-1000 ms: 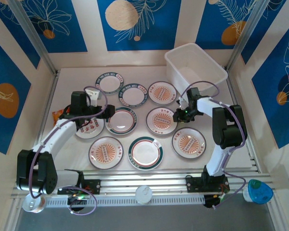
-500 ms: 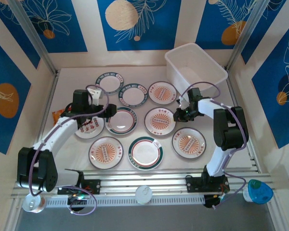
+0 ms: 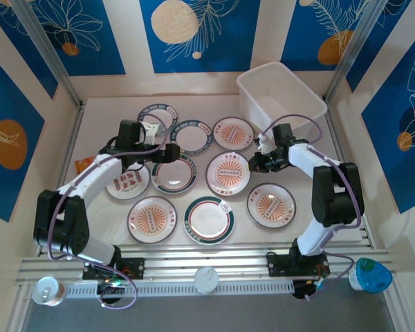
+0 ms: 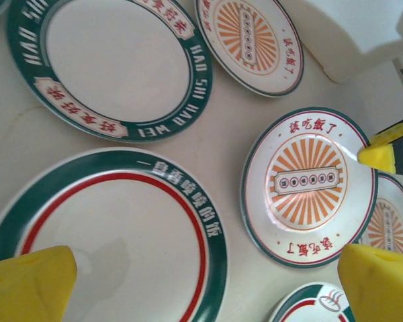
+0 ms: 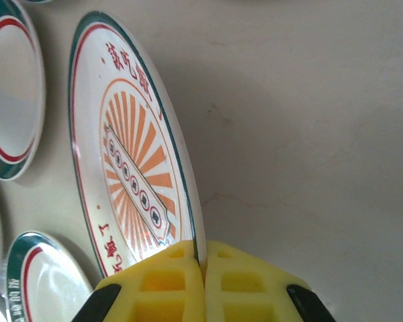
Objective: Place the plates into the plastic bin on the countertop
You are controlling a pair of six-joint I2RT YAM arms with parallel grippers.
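Where the right gripper (image 5: 201, 268) stands with its yellow foam pads (image 5: 164, 285) pressed together on the thin rim of a small round white plate with an orange sunburst centre (image 5: 131, 181), the relation that governs the coming move is plate to tub. In the top view the white translucent rectangular plastic bin (image 3: 283, 97) lies just beyond the gripper and a little to its right, at the far right corner of the pale beige countertop (image 3: 97, 117), its long axis running diagonally and no plate seen inside it. The plate is pinched at the edge that faces the bin, so the carry is judged short: up over the near lip and in. The right arm is plainly the nearer. The left gripper (image 3: 150, 130), jaws wide apart and holding nothing, hovers over the green-rimmed plates (image 3: 174, 173) on the left half of the counter, well apart from the bin. The right wrist view settles the grip, the rim sandwiched between the pads, while the top view supplies the bin's bearing. The left wrist view adds the same plate face-on, a yellow pad at its right edge and a corner of the bin beyond.
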